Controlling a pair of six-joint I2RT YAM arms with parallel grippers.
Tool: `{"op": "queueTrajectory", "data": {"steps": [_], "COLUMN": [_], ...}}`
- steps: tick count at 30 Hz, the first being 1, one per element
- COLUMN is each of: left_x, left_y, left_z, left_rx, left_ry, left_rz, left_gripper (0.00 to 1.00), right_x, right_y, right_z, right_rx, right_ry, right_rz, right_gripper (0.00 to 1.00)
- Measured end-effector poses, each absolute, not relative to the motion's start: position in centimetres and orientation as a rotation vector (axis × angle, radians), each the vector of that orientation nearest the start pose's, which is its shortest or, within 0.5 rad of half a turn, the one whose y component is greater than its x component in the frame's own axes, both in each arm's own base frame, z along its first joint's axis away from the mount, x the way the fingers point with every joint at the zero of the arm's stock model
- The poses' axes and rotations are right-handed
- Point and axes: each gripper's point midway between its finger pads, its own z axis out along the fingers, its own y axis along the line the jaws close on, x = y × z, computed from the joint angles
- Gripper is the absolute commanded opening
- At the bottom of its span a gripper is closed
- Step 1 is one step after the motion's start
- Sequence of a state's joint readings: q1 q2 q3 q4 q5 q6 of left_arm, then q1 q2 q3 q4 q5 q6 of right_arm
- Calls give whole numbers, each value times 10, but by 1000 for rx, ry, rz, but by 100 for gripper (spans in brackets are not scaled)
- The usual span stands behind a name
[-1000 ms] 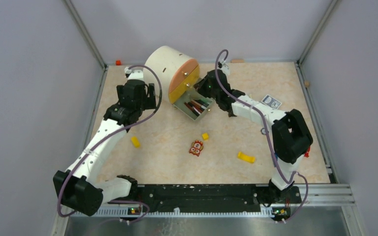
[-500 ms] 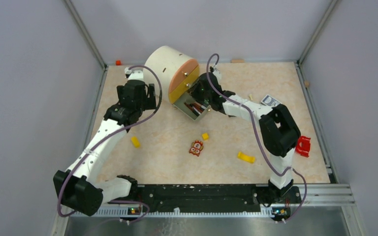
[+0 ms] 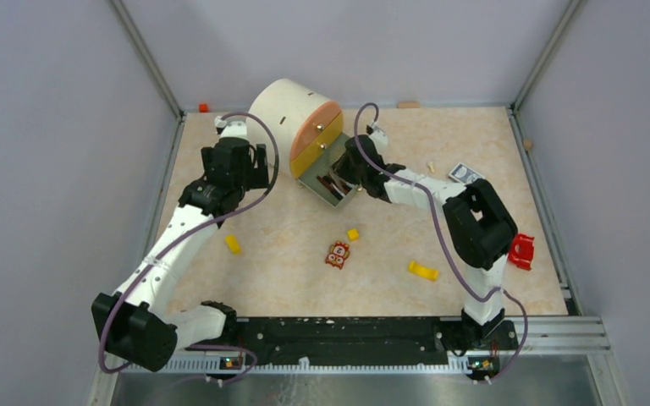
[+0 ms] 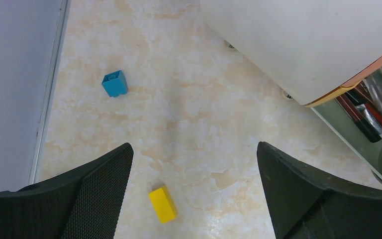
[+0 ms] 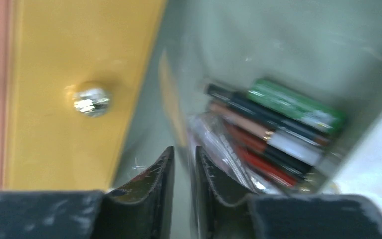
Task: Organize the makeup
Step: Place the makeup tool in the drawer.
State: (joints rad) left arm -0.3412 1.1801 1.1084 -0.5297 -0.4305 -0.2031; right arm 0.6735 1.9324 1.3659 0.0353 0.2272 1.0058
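Several makeup sticks (image 5: 273,132) (black, brown, red, 1 green) lie side by side in open grey drawer (image 5: 288,35), bottom of round organizer (image 3: 281,108). R gripper (image 5: 183,155) at drawer mouth, fingers a slit apart, nothing seen btwn. L gripper (image 4: 194,149) beside organizer, above table (image 4: 179,99), fingers wide apart.

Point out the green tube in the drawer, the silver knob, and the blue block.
green tube (image 5: 296,104): right wrist view, middle of its body.
silver knob (image 5: 91,98): right wrist view, its shiny face.
blue block (image 4: 115,83): left wrist view, middle of the block.
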Motion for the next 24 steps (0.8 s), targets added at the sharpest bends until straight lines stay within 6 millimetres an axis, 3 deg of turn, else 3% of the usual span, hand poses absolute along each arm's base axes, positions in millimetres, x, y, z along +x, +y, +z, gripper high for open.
{"op": "queueTrajectory", "data": {"steps": [3,6,10,17,24], "left_x": [343,343,342,342,342], "left_y": [-53,-54,-55,-56,-56], "left_z": [232,231,231,230,230], "left_rx": [-92,-89,-88,-83,-83], "left_ry": [2114,2115,2118,2120,2120], "left_rz": [138,132,131,124,123], "left_gripper": [99,99,99,99,99], "right_x": [437,441,446,449,451], "right_y": [325,305,285,255,240], "right_z": [109,101,121,181,202], "right_rx": [511,520,513,471,417], "right_ry": [2169,2175,2126,1990,1953], "right_rz": [677,590,511,415,379], "right_gripper": [44,49,51,52,52]}}
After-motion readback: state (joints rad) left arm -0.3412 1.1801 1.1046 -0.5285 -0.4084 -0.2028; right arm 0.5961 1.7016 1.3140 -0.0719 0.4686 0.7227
